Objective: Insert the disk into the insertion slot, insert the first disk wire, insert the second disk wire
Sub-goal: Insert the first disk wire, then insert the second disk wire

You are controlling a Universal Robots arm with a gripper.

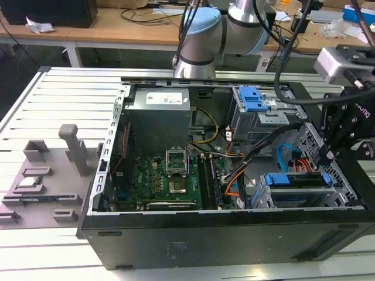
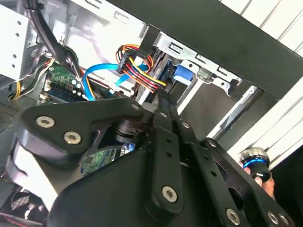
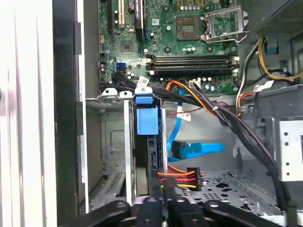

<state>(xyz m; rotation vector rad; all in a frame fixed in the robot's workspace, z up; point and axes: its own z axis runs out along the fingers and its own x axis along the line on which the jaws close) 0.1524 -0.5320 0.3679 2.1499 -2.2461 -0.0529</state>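
Slatted metal counter [image 1: 58,99] carries the open black PC case [image 1: 222,240], lying on its side. The arm [image 1: 202,35] reaches in from the far edge.

Inside, going down in size:
- power supply [image 1: 158,126] with a white label [image 1: 166,98]; I can't make out its print
- green motherboard [image 1: 158,175]
- taller grey bay [image 1: 258,117] with a blue latch, toward the exterior view's right
- insertion slot [image 1: 262,196], nearer the case's front wall

The disk [image 1: 296,178] sits inside the slot. The first wrist view shows it edge-on, with its blue carrier tab [image 3: 146,120] standing between the perforated cage walls [image 3: 113,142].

The hand [image 1: 328,153] hangs over the disk's connector end. In both wrist views [image 3: 163,208] [image 2: 158,106] its fingers are drawn together with hardly any gap. I can't tell whether anything is pinched between them. There is white lettering on its body.

The red-yellow-orange power wires [image 3: 177,176] run to the disk's edge right at the fingertips, touching or nearly so. The flat blue data cable [image 3: 196,149] lies loose just beside them — apart from the hand.
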